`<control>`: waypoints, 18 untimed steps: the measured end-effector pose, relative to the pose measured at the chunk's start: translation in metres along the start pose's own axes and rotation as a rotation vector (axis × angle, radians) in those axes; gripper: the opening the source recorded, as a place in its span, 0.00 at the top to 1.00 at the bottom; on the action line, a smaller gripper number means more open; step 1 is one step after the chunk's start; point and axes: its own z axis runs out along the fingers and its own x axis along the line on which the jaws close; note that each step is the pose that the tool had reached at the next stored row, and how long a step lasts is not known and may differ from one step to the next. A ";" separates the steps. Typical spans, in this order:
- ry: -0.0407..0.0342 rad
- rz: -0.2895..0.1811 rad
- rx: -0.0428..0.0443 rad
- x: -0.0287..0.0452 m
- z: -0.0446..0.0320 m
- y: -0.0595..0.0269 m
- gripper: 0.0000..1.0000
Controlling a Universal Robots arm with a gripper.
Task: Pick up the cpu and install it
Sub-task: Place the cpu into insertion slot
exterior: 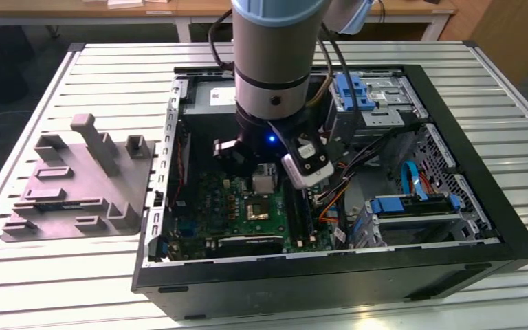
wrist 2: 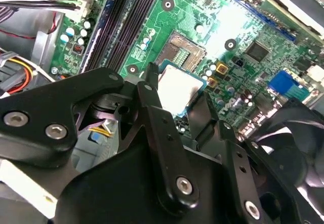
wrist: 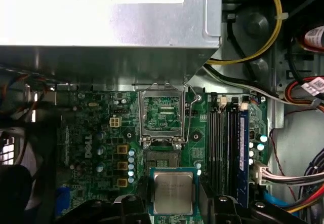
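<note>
Claw (wrist: 173,195): clenched on the cpu (wrist: 173,191), one black finger (wrist: 142,189) against each of two opposite edges. In both wrist views the chip lies flat, its pale metal top facing up.

Location: the arm reaches down into the open computer case (exterior: 511,256) standing on the slatted desk (exterior: 62,292). The cpu (wrist 2: 177,83) hangs above the green motherboard (wrist: 96,133), just beside the open socket (wrist 2: 185,48) and not yet seated. The load frame (wrist: 161,113) stands raised, with its wire lever (wrist: 190,118) swung up alongside.

Assessment of the step in hand: the chip appears to overlap only the socket's near edge, so it needs to be centred first.

- Keep it level and square to the socket walls.
- Match the corner marking, which cannot be made out here.
- Lower it straight, never sliding across the contacts.
- Keep the fingers clear of the raised frame, the lever and the memory slots (wrist: 225,148) next to the socket.
- Use no downward force; the chip should drop in under its own weight.
</note>
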 end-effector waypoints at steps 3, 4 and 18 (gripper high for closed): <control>0.0000 0.000 0.0000 0.0000 0.0055 -0.0001 0.53; 0.0000 0.000 0.0000 0.0001 0.0073 -0.0002 0.53; 0.0001 0.000 0.0019 0.0012 0.0230 -0.0006 0.53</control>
